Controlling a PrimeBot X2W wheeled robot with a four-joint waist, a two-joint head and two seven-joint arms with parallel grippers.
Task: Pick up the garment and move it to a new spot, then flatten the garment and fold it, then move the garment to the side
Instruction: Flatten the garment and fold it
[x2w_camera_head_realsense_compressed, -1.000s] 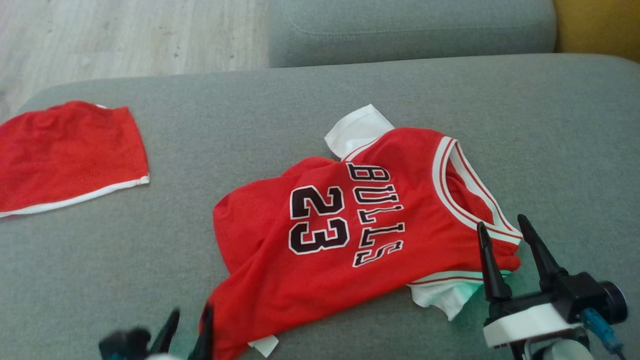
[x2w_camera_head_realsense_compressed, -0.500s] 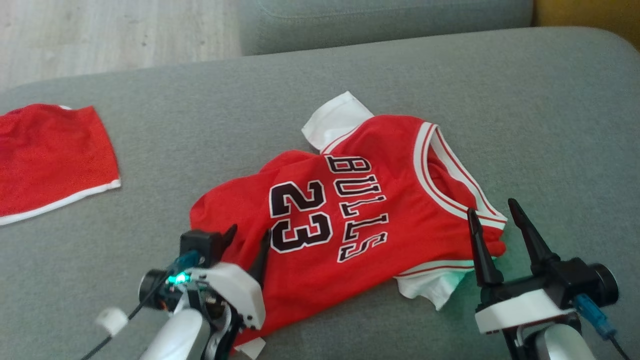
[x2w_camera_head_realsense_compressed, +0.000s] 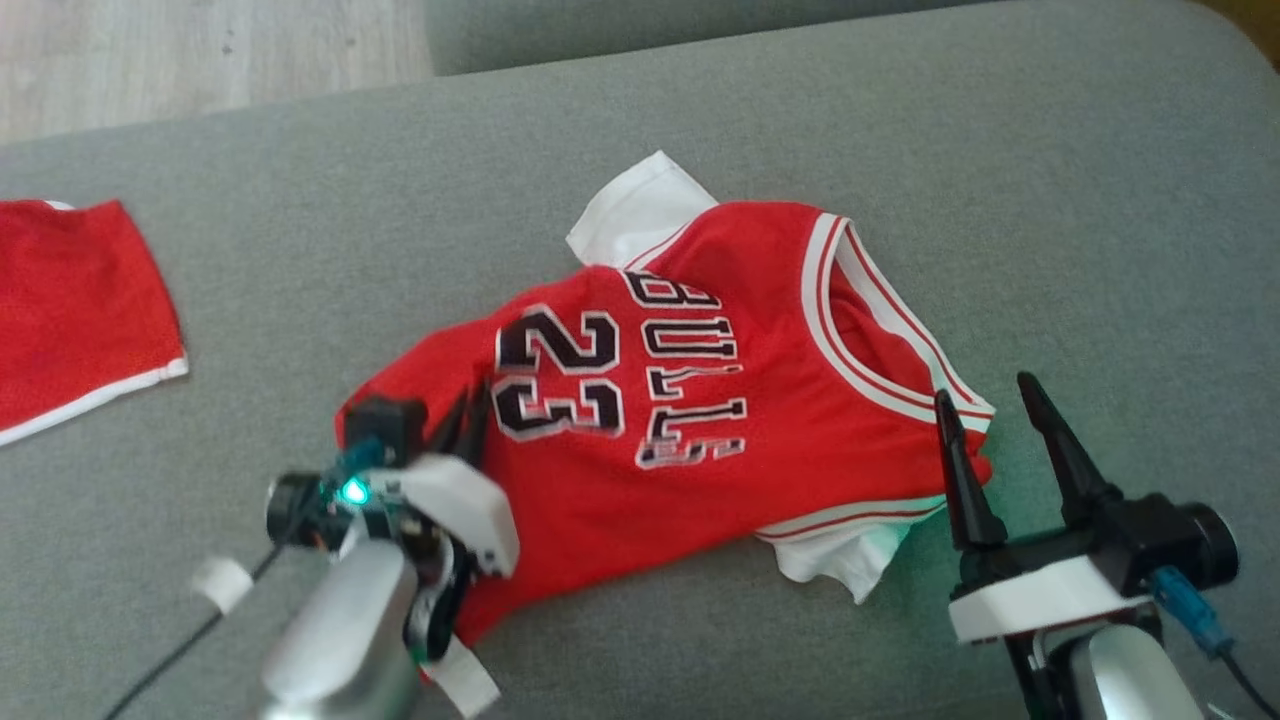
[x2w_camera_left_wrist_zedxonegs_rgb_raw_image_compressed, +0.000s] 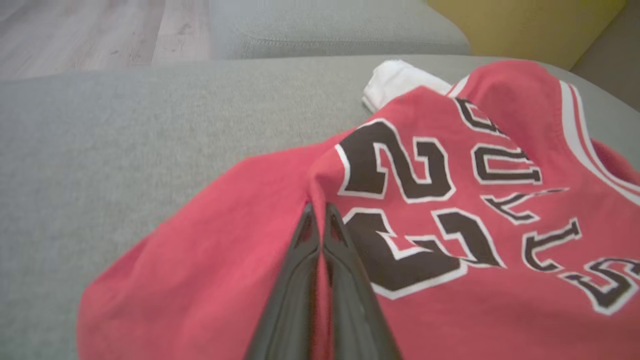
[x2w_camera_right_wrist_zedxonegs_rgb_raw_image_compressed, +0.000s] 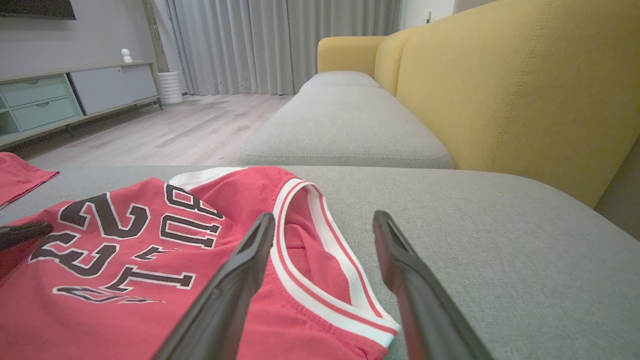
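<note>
Garment (x2w_camera_head_realsense_compressed: 700, 480) lies rumpled on grey cushion (x2w_camera_head_realsense_compressed: 1000, 200), left hand (x2w_camera_head_realsense_compressed: 470, 415) pinching its fabric, right hand (x2w_camera_head_realsense_compressed: 984, 395) wide open.

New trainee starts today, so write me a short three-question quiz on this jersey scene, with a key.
1. True or false: the left claw is shut on a fold of the red basketball jersey numbered 23.
2. The right claw is: A open; B shut on the collar; C shut on a white sleeve.
3. Fill in: the other red white-trimmed garment lies on the grey fabric cushion to the jersey's ___ in the head view.
Key: 1 true; 2 A; 3 left.
</note>
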